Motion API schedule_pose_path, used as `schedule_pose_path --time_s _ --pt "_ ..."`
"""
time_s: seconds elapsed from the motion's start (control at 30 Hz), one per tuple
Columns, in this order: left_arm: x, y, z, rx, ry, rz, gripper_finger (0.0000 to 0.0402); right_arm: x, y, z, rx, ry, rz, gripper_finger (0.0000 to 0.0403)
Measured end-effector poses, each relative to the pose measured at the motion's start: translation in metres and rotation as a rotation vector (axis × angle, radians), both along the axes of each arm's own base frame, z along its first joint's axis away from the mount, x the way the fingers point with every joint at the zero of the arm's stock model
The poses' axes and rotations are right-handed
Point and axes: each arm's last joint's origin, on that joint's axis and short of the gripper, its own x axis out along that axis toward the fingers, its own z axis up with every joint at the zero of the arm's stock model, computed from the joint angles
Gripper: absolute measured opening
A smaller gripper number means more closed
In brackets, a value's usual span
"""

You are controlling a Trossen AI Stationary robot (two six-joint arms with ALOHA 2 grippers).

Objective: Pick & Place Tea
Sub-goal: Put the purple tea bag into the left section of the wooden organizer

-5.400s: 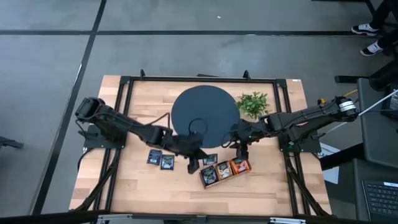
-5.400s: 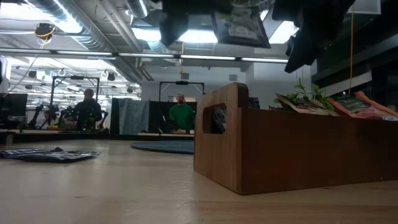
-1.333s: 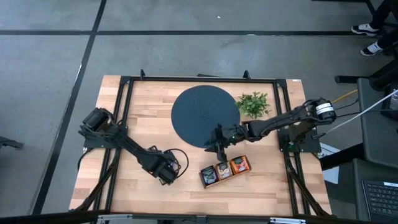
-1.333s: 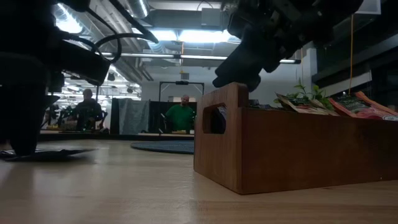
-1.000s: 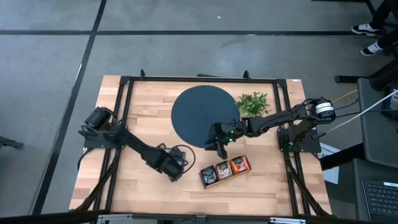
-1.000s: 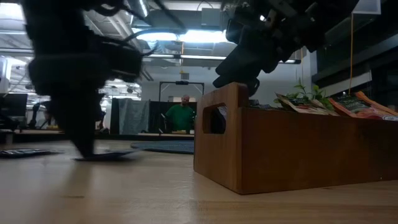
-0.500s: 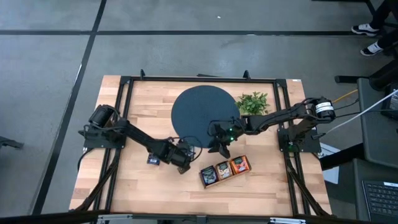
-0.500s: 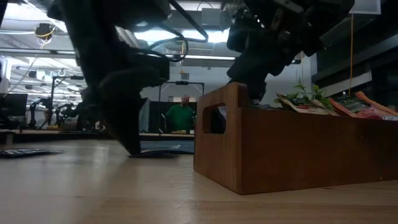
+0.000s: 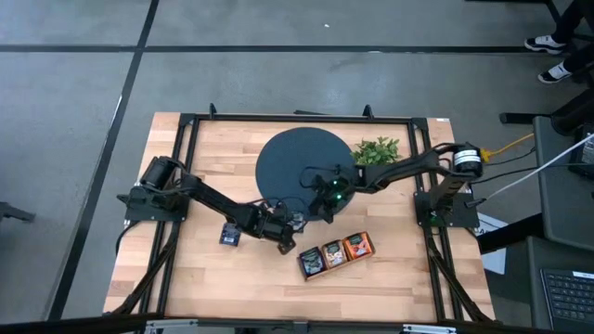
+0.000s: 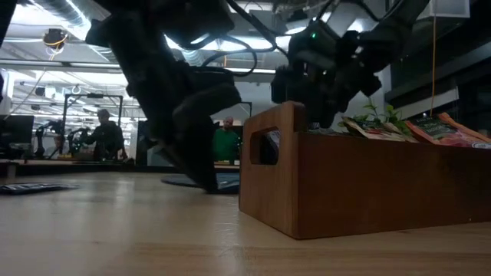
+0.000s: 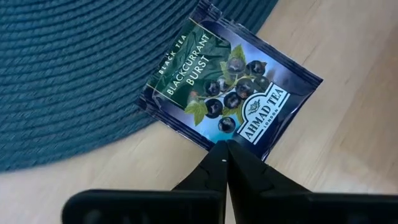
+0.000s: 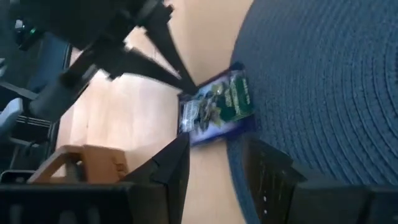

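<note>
The left gripper (image 11: 225,146) pinches a navy sachet (image 11: 229,83) at the round mat (image 11: 74,68); the right gripper (image 12: 214,163), spread, hovers near.

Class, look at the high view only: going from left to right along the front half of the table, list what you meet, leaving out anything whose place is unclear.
Lone dark sachet → left gripper, shut on the blackcurrant sachet at the mat's edge → right gripper → wooden tray with its three compartments of tea.
</note>
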Motion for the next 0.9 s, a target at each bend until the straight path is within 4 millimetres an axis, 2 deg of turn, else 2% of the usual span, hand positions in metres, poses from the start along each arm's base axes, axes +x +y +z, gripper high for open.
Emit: schedule_pose_path --time_s 0.53,0.9 --pt "0.007 0.002 0.002 0.063 -0.105 0.041 0.0003 0.005 -0.006 -0.04 0.07 0.113 -0.034 0.0145" --pt "0.009 0.002 0.003 0.064 -0.128 0.048 0.0002 0.013 -0.005 -0.036 0.121 0.006 0.0 0.0145"
